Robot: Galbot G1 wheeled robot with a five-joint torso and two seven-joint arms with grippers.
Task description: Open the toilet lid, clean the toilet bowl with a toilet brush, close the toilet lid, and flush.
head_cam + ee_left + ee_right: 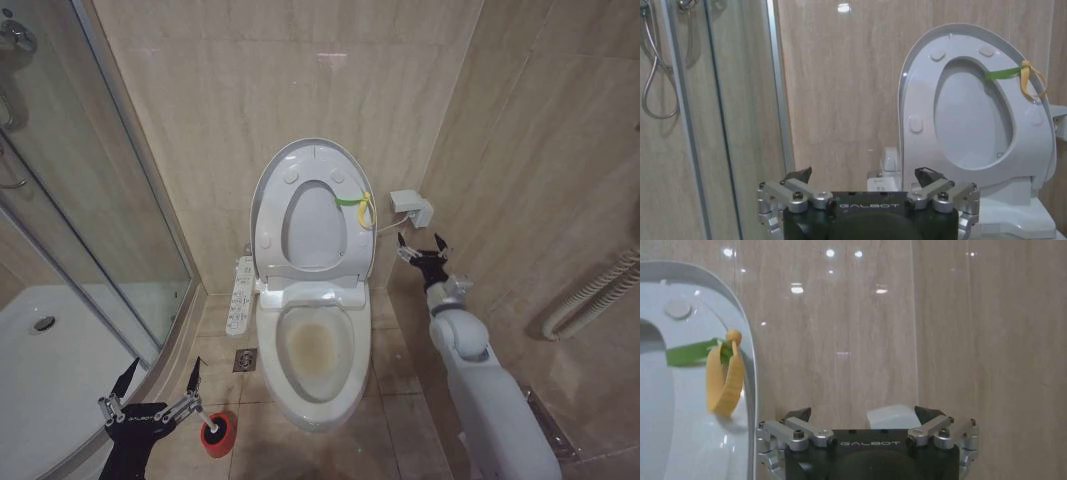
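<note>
The toilet lid (309,205), a large glossy white plastic oval, stands upright against the beige tiled wall (240,90), with the ring-shaped seat (268,235) raised flat against its inner face. Small round bumpers dot the seat's pale surface, and a yellow-green strap (352,201) hangs at the edge on the robot's right, a green band ending in a yellow loop. Below, the toilet bowl (313,345) lies open: smooth white ceramic in an elongated oval, with a brownish-yellow stain spread over its inner basin. A white control panel (240,295) juts from the bowl's left side, low by the floor.

The toilet brush (208,415) stands in a small round red holder (217,435) on the tiled floor (395,365), left of the bowl's front; only a short thin white bit of handle and a dark head at the cup's mouth can be made out. The left gripper (158,385) hovers just left of and above the holder, its dark pointed fingers spread wide apart and clamped on nothing. Beside it curves the white shower tray (50,370) behind a clear glass screen (90,190).

The right gripper (422,250) is raised to the right of the lid, near the strap but apart from it, fingers likewise splayed and empty. Just above it a small white box (412,208) is fixed to the wall. A ribbed pale hose (590,295) runs along the right-hand wall
</note>
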